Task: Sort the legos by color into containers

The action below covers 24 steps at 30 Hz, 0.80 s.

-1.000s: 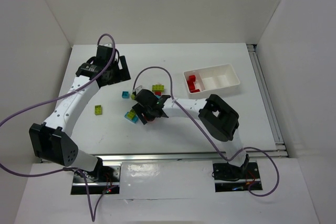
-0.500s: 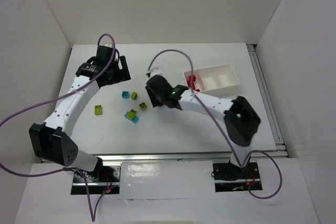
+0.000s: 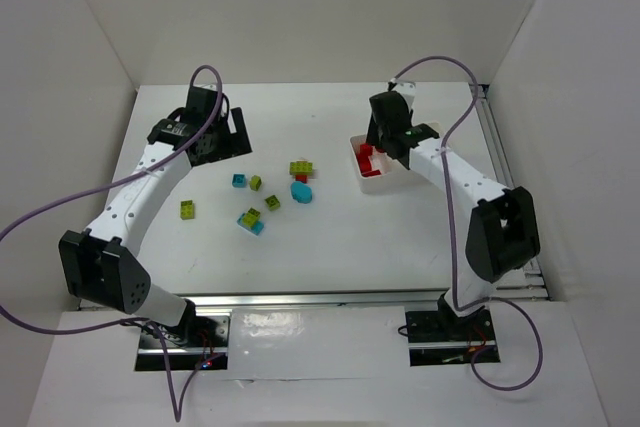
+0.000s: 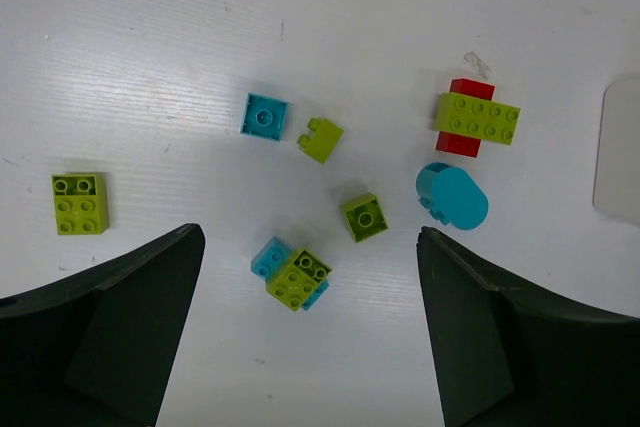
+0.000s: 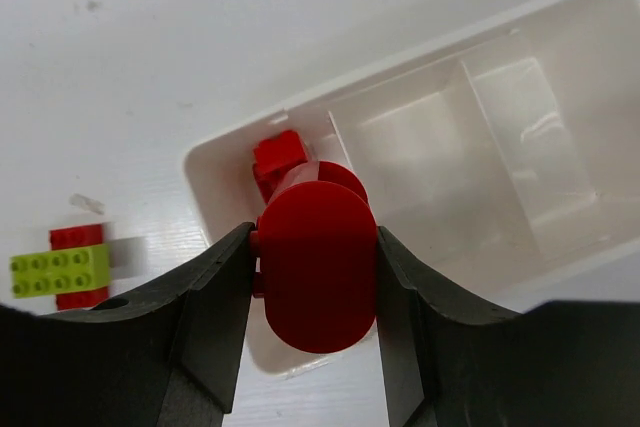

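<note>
My right gripper (image 5: 314, 247) is shut on a rounded red lego (image 5: 318, 282) and hovers over the left compartment of the white tray (image 5: 440, 32), where a red brick (image 5: 279, 157) lies. From above, the right gripper (image 3: 385, 142) hangs at the left end of the tray (image 3: 430, 152). The left gripper (image 4: 308, 237) is open and empty, high above loose legos: a cyan square (image 4: 265, 116), a small green one (image 4: 320, 139), a green one (image 4: 365, 217), a cyan rounded one (image 4: 452, 196), green on red (image 4: 476, 118), a green-cyan stack (image 4: 295, 275) and a green block (image 4: 80, 203).
White walls close the table in at the back and both sides. The tray's middle compartment (image 5: 400, 157) and right compartment (image 5: 520, 127) hold nothing. The loose bricks (image 3: 265, 197) lie left of centre, between the two arms. A metal rail (image 3: 505, 177) runs along the right edge.
The right arm has swung from the heap of bricks to the tray with the rounded red lego, its jaws now shut on it. The left arm has not moved.
</note>
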Each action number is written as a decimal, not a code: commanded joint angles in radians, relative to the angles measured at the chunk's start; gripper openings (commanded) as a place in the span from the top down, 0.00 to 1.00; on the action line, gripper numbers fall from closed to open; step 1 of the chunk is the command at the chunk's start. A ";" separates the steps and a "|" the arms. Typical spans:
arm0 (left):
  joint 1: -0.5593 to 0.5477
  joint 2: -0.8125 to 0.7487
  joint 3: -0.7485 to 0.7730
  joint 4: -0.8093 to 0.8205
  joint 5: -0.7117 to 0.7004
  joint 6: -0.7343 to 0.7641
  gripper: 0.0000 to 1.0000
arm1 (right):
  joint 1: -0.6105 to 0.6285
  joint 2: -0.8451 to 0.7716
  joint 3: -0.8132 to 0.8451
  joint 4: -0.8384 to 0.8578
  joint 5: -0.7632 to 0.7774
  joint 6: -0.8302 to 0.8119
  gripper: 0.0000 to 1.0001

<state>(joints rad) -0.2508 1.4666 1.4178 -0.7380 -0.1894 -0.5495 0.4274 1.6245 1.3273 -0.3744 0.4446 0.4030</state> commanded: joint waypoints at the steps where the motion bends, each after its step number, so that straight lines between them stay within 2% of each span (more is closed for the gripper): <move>1: 0.005 -0.002 0.033 0.020 0.021 0.017 0.03 | -0.016 0.060 0.029 -0.014 -0.029 0.008 0.57; 5: 0.005 -0.002 0.033 0.020 0.011 0.017 0.01 | -0.026 0.100 0.079 -0.037 -0.029 0.008 0.35; 7: 0.005 -0.002 0.033 0.011 -0.014 0.017 0.01 | -0.026 0.100 0.079 -0.037 -0.038 -0.001 0.33; 11: 0.027 -0.011 0.024 0.011 -0.015 0.017 0.01 | 0.001 0.043 0.079 -0.037 -0.026 -0.010 0.33; 12: 0.027 -0.011 0.024 0.011 -0.015 0.017 0.01 | 0.037 0.032 0.079 -0.037 -0.026 -0.010 0.33; 13: 0.027 -0.011 0.024 0.011 -0.025 0.017 0.01 | 0.059 0.022 0.079 -0.037 -0.026 -0.021 0.41; 15: 0.036 -0.020 0.015 0.002 -0.036 0.017 0.01 | 0.149 -0.012 0.052 0.004 -0.081 -0.046 0.45; 19: 0.047 -0.029 0.015 0.002 -0.058 0.008 0.01 | 0.302 0.047 0.067 -0.003 -0.179 -0.067 0.43; 23: 0.058 -0.040 0.015 0.002 -0.048 0.008 0.01 | 0.384 0.191 0.110 -0.029 -0.213 -0.104 0.29; 24: 0.067 -0.049 0.015 0.002 -0.048 0.008 0.01 | 0.384 0.214 0.136 -0.029 -0.228 -0.116 0.18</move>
<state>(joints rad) -0.1974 1.4605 1.4178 -0.7399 -0.2276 -0.5503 0.8124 1.7596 1.4124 -0.3935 0.2657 0.3359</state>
